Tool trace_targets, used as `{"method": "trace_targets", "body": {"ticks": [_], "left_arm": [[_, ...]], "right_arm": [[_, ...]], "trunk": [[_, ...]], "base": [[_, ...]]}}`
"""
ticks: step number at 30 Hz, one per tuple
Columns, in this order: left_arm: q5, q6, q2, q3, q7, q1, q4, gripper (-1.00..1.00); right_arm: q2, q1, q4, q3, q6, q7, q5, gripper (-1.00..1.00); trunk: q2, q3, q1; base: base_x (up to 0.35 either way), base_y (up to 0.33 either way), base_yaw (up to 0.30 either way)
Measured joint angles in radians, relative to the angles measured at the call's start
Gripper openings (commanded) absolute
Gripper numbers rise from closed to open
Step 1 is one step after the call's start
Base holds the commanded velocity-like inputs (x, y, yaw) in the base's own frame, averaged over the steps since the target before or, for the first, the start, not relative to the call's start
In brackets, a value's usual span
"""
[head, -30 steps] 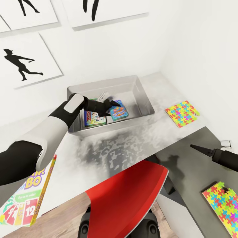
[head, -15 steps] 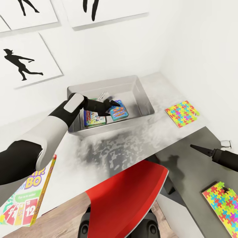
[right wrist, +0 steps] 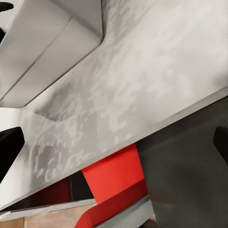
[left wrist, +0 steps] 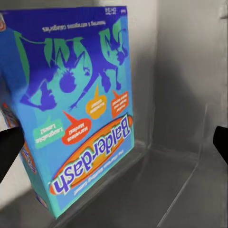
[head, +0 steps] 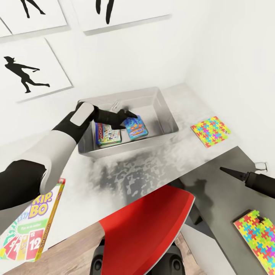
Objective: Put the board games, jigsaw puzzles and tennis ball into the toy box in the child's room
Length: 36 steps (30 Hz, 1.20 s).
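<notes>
The grey toy box [head: 165, 102] stands on the table [head: 152, 162] by the wall. Flat inside it lie the white MONOPOLY board game [head: 107, 135] and the blue board game [head: 136, 128], lettered Balderdash [left wrist: 76, 118]. My left gripper [head: 128, 114] hovers open just over the blue box, its fingers [left wrist: 9, 153] wide apart and off it. The SKIP-BO game [head: 28, 225] sits at the table's near left edge under my left elbow. One jigsaw puzzle [head: 211, 131] lies right of the bin, another [head: 258, 233] on the dark wing. My right gripper [head: 231, 172] hangs open above that wing. Tennis ball and bed are out of view.
A red chair [head: 147, 233] is tucked against the table's front edge, between my arms. A small white object [head: 261, 165] lies on the dark wing by the right wall. Silhouette pictures [head: 32, 70] hang on the wall behind the bin.
My left gripper has drawn back a little toward the bin's far left, uncovering more of the MONOPOLY box. The blue box and my right arm have stayed put.
</notes>
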Motion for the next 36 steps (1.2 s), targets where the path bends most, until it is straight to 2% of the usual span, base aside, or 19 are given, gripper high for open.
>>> {"method": "trace_targets", "body": {"ticks": [6,11,30,36], "left_arm": [[0.0,0.011,0.003,0.036,0.001,-0.002,-0.059,1.0],[0.001,0.02,0.004,0.048,0.002,-0.001,-0.102,1.0],[0.006,0.026,-0.004,0.056,0.002,0.004,-0.162,1.0],[0.035,0.026,-0.005,0.055,0.002,0.007,-0.195,1.0]], "right_arm": [[0.001,0.0,0.0,0.001,0.0,0.0,-0.001,1.0],[0.001,0.0,0.0,0.003,0.0,0.0,-0.001,1.0],[0.003,0.0,0.0,0.006,0.0,-0.001,-0.001,1.0],[0.006,0.0,0.0,0.005,0.0,-0.001,-0.001,1.0]], "trunk": [[0.0,0.0,0.0],[0.0,0.0,0.0],[0.0,0.0,0.0],[0.0,0.0,0.0]], "base": [[0.0,0.0,0.0],[0.0,0.0,0.0],[0.0,0.0,0.0],[0.0,0.0,0.0]]}}
